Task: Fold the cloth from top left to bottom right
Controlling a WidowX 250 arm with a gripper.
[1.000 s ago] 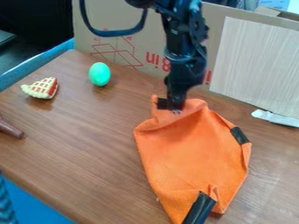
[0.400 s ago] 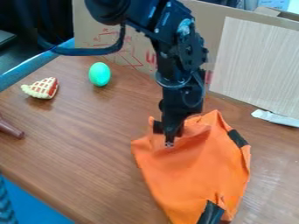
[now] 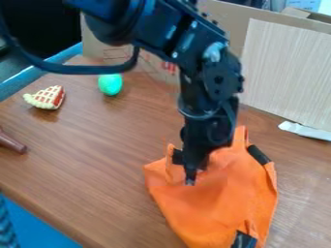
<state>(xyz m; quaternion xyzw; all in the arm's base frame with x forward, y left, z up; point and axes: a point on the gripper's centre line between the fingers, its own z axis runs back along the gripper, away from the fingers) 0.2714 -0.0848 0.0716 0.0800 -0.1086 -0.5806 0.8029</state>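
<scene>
The black gripper [image 3: 191, 179] points down over the upper left part of the orange cloth [image 3: 223, 208], shut on a pinch of its fabric. Folds bunch around the fingers, and a peak of cloth stands up just right of the gripper. Black patches mark the cloth near the gripper, on its upper right edge and at its lower end. The arm hides part of the cloth's top edge.
A green egg [image 3: 111, 84] and a toy pie slice [image 3: 46, 98] lie at the upper left of the table [image 3: 90, 150]. A brown object [image 3: 11, 142] sits at the left edge. Behind the arm stands a cardboard box [image 3: 217, 12], with a white strip [image 3: 305, 131] at the right.
The gripper has come down the view toward the front, drawing the cloth's top part with it. The cloth has bunched up more, and its lower black patch has shifted down and right.
</scene>
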